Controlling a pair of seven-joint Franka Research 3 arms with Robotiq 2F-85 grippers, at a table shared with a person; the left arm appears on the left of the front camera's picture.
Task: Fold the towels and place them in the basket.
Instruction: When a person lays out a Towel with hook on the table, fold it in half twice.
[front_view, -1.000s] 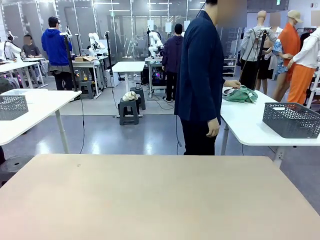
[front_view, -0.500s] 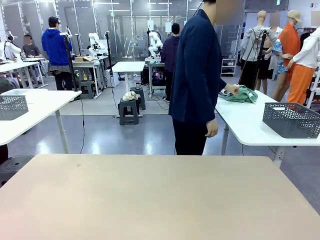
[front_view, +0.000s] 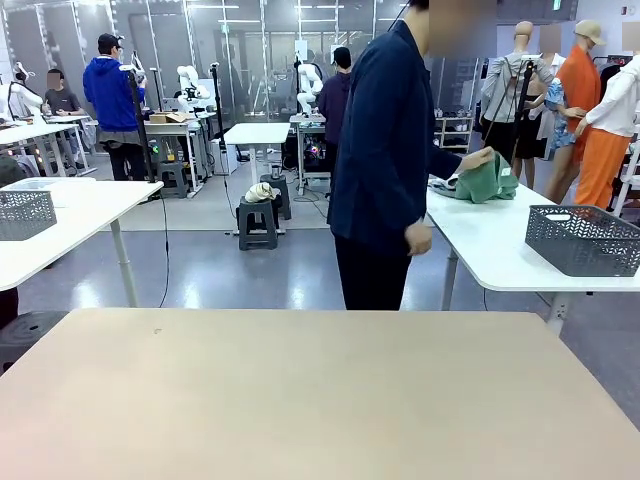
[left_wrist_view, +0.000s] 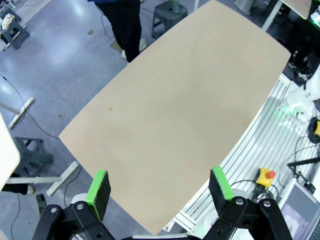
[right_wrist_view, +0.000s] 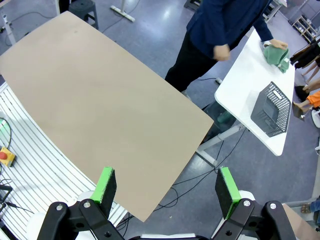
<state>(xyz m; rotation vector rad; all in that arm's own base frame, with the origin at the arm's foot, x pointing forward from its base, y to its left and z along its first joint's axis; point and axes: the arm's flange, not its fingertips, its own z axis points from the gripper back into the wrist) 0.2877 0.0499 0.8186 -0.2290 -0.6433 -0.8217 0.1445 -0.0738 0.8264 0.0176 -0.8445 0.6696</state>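
Note:
A person in a dark jacket stands past my table's far edge and lifts a bunched mint-green towel (front_view: 485, 180) off a white side table (front_view: 500, 255); the towel appears again in the right wrist view, in the person's hand. A dark grey mesh basket (front_view: 584, 238) sits on that side table, to the right of the towel, and it turns up tilted in the right wrist view as the basket (right_wrist_view: 270, 110). My left gripper (left_wrist_view: 161, 187) hangs open high above the bare beige tabletop (left_wrist_view: 175, 110). My right gripper (right_wrist_view: 167, 192) is open too, above the same tabletop (right_wrist_view: 95, 105).
Another white table (front_view: 60, 225) with a second mesh basket (front_view: 25, 214) stands at the left. Behind the table's near edge run a white slatted base and a yellow box with a red button (left_wrist_view: 264, 175). Stools, cables and other people are farther back.
The person has stepped a little left and raised a green towel from the side table into the air. Both grippers have kept still and open.

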